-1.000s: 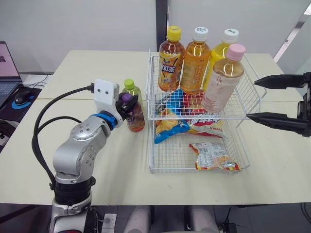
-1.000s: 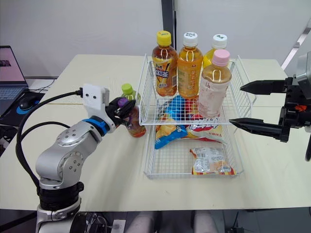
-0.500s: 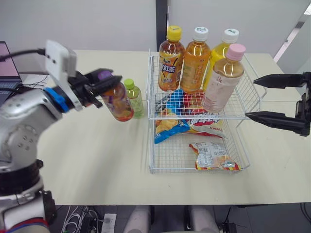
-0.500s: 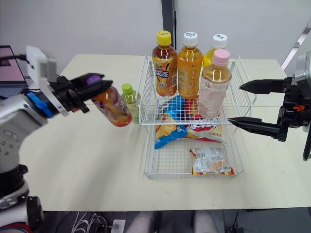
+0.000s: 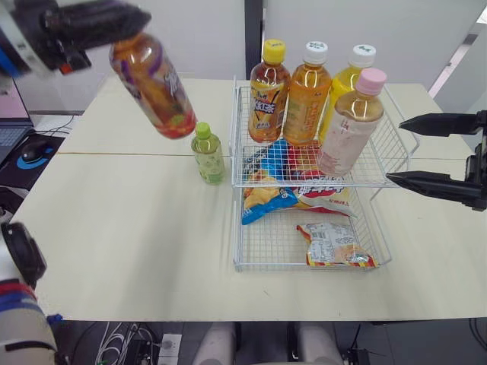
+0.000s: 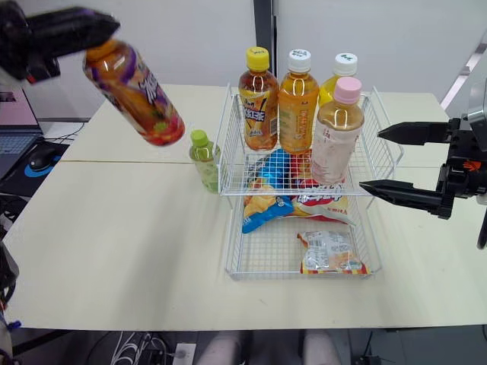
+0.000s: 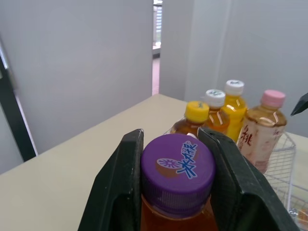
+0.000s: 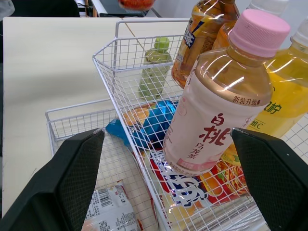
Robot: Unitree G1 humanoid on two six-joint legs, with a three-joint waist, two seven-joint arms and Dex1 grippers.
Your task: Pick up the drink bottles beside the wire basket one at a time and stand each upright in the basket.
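Observation:
My left gripper (image 5: pixel 141 21) is shut on the purple cap of an orange drink bottle (image 5: pixel 152 85), which hangs tilted high above the table's left side, left of the wire basket (image 5: pixel 237 182). The left wrist view shows both fingers (image 7: pixel 122 187) clamped on the purple cap (image 7: pixel 178 166). A small green-capped bottle (image 5: pixel 207 154) stands on the table against the basket's left wall. The upper tier holds several bottles, among them a leaning pink-capped one (image 5: pixel 350 125). My right gripper (image 5: pixel 396 150) is open, just right of the basket.
Snack bags (image 5: pixel 333 245) lie in the basket's lower tier, a blue one among them. A laptop (image 5: pixel 11 114) and a mouse (image 5: pixel 34 150) sit off the table's left edge. Bare tabletop (image 5: pixel 137 236) spreads in front and left.
My left arm has lifted the purple-capped bottle from beside the green-capped one, up and to the left, well above the table. The right gripper has stayed put.

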